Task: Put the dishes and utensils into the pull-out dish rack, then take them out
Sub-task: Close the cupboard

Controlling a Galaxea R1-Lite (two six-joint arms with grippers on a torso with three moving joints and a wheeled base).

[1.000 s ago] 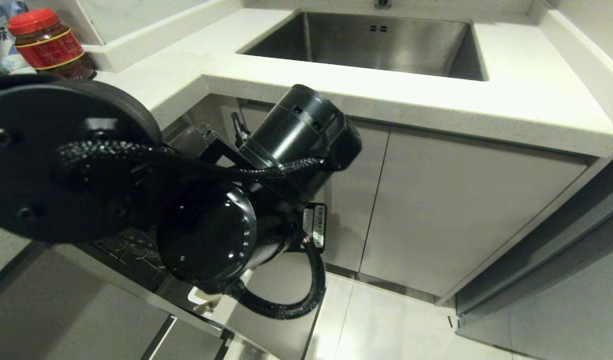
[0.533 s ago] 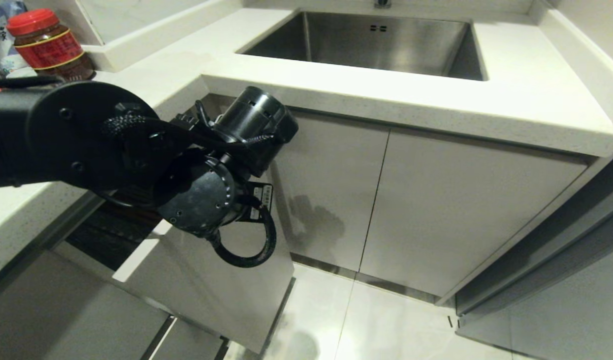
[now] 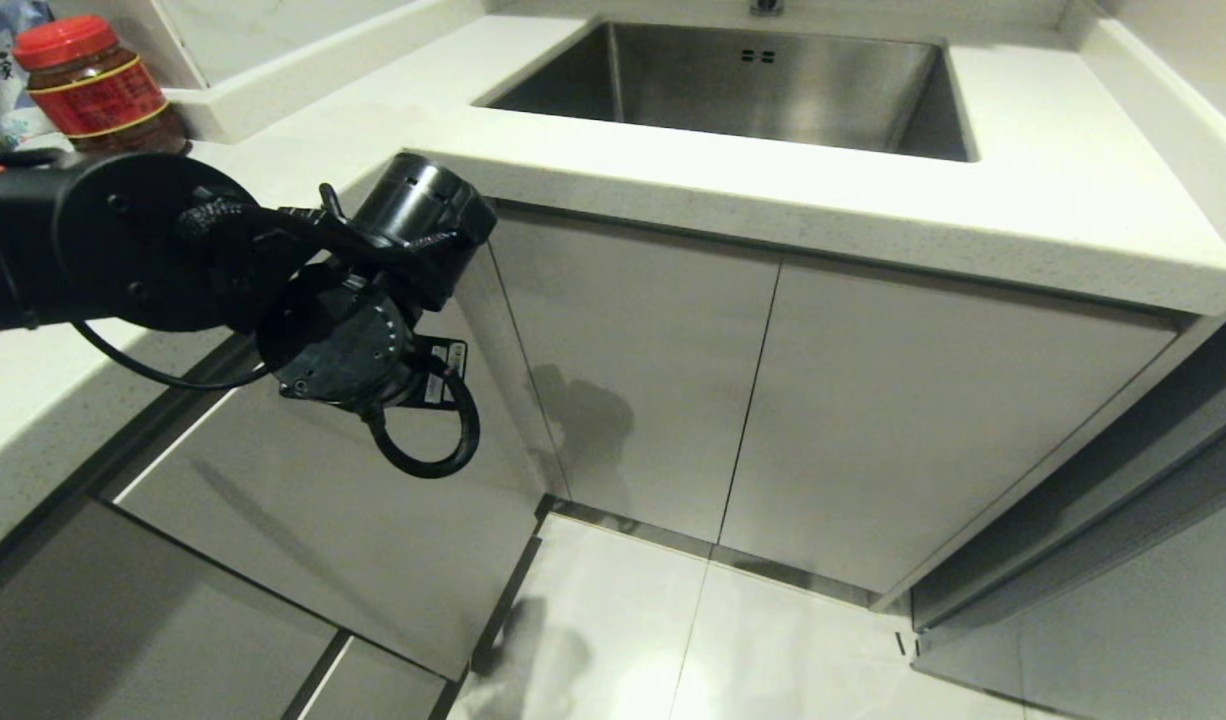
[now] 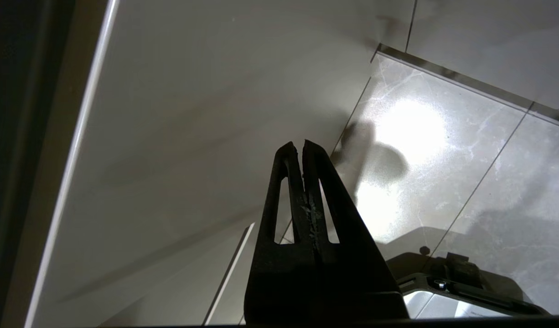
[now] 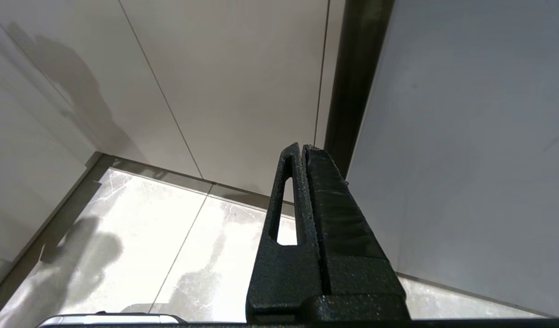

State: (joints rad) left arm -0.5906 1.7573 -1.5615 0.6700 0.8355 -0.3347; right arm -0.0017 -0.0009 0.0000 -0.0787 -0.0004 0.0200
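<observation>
Of the pull-out dish rack only the white front panel shows, standing slightly out from the cabinet run under the counter's left leg. My left arm hangs in front of that panel's upper part, and its own wrist hides the fingers in the head view. In the left wrist view the left gripper is shut on nothing, its tips close to the panel. The right gripper is shut and empty, parked low before cabinet doors. The dishes and the utensils are out of view.
A steel sink is set into the white countertop. A red-lidded jar stands at the far left. Two cabinet doors sit below the sink, above a glossy tiled floor. A dark vertical gap runs between panels beside the right gripper.
The rack's front panel has gone from pulled out, with the dark basket showing, to nearly shut, still slightly out from the cabinets. My left arm swung left and away from me with it.
</observation>
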